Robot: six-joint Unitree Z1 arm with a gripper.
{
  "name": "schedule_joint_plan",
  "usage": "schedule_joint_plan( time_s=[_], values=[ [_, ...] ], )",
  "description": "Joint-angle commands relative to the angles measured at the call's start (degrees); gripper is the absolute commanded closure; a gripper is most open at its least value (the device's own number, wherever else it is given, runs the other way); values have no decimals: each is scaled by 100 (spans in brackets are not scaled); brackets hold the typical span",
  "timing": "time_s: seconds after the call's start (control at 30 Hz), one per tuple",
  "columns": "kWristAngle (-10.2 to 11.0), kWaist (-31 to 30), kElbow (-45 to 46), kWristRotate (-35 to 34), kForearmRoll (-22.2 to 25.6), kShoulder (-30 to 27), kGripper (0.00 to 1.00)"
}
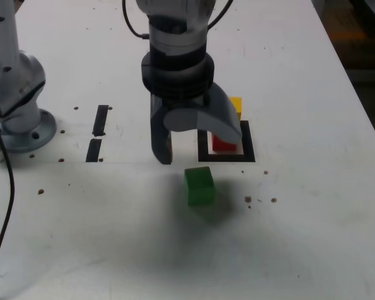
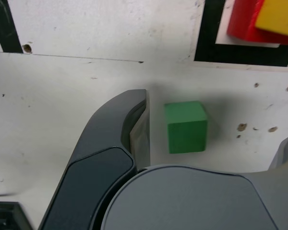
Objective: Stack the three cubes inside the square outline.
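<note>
I am looking at a white table [image 1: 312, 237] with my pincer [image 1: 197, 147] hanging over it, jaws standing wide apart and gripping nothing. The green cube [image 1: 199, 185] is sitting on the table just below and in front of the pincer, between the lines of its two fingers in the wrist view, untouched. Behind the pincer, the black square outline [image 1: 248, 150] is holding the red cube [image 1: 223, 144], with the yellow cube [image 1: 236, 106] resting on top of it. Two short black strips [image 1: 100, 120] are lying off to the exterior view's left of the pincer.
</note>
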Motion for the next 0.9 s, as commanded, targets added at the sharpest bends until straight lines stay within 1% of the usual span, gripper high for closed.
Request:
schedule_joint_plan(
  time_s=[0.0,0.2,0.47,0.63,0.87],
  values=[
    [-44,-27,4,-11,5,45,4],
    [-178,-171,-32,-19,-60,201,4],
    [-277,-384,-63,-17,-278,444,5],
    [-281,-442,-63,-11,-415,558,4],
    [-215,-475,-13,-10,-629,669,1]
  ],
)
